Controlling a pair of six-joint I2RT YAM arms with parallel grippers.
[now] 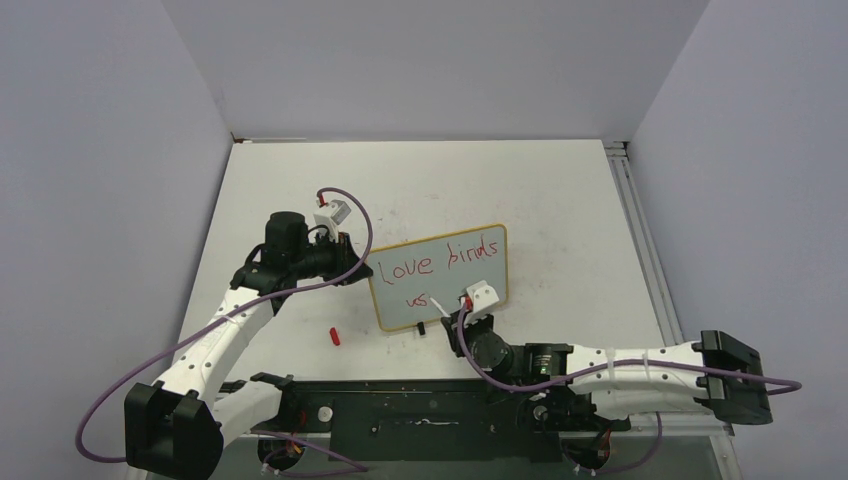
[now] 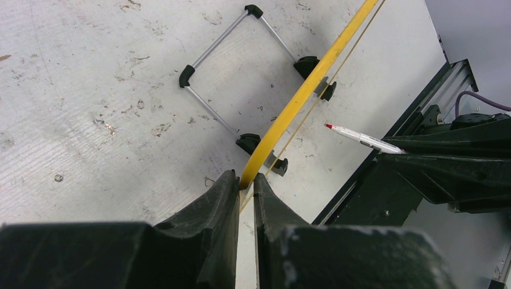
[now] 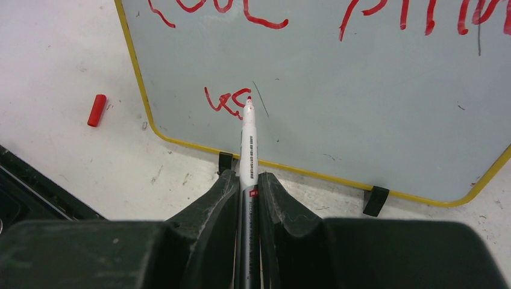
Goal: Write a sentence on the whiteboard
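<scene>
Currently working over the white table (image 1: 300, 200), with the whiteboard (image 1: 440, 295) standing near its middle on two black feet, a wire stand (image 2: 232, 72) behind. Pinching the board's yellow left edge between the closed fingers of the left gripper (image 2: 246, 180), and squeezing a marker (image 3: 248, 144) tight in the right gripper (image 3: 247, 183), red tip against the board beside "vs". Showing the sentence (image 1: 410, 266) in red, "love birds" above "vs", and a red cap (image 3: 96, 110) lying near the board's left corner.
</scene>
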